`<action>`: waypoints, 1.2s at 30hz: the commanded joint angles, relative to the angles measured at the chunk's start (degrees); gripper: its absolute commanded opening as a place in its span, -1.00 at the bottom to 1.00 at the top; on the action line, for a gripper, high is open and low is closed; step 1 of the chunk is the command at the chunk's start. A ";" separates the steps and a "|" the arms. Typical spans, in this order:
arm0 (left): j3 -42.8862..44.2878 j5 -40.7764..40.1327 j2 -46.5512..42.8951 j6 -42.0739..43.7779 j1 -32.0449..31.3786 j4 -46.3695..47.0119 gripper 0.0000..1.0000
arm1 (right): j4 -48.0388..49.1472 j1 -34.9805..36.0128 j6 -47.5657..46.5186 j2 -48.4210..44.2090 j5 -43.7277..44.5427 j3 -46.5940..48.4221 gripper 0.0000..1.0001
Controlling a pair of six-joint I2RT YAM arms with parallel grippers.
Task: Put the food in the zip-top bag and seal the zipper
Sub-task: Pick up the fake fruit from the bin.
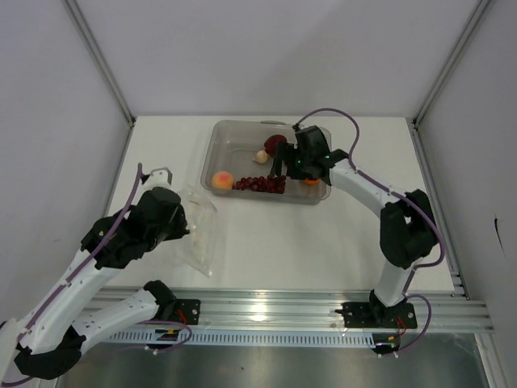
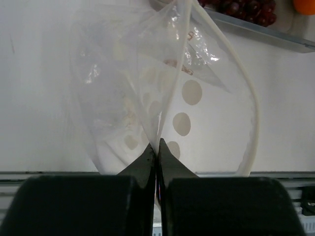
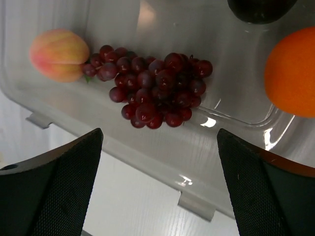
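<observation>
Clear crinkly plastic: zip-top bag [image 1: 202,230] hangs from my left claw above table, left of tray. My left claw [image 2: 156,150] pinched tight on bag's edge. Bag mouth gapes, zipper strip [image 2: 254,118] curving along its right side. Grey translucent tray [image 1: 226,133] mid-table holds peach [image 3: 59,54] at left end, grape bunch [image 3: 157,88] touching it, orange [image 3: 293,71] at right. My right claw [image 3: 160,182] hangs over tray's near wall, fingers spread wide, empty.

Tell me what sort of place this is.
Most likely a robotics lab test cell, not a kitchen: a white table boxed in by plain panels on aluminium posts, two arms bolted to a metal rail, and toy fruit in a translucent tray.
</observation>
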 commanded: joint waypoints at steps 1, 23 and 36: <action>2.11 -4.64 0.91 -0.52 -0.01 -3.42 -0.99 | 2.14 0.31 0.56 2.95 -0.85 5.83 0.99; -1.93 5.37 9.00 4.05 -0.01 10.55 -0.99 | 5.38 0.83 3.19 15.43 -2.25 6.28 0.99; -2.54 8.53 8.56 4.76 -0.01 12.49 -0.99 | 9.69 0.74 6.27 20.89 -3.83 7.25 0.73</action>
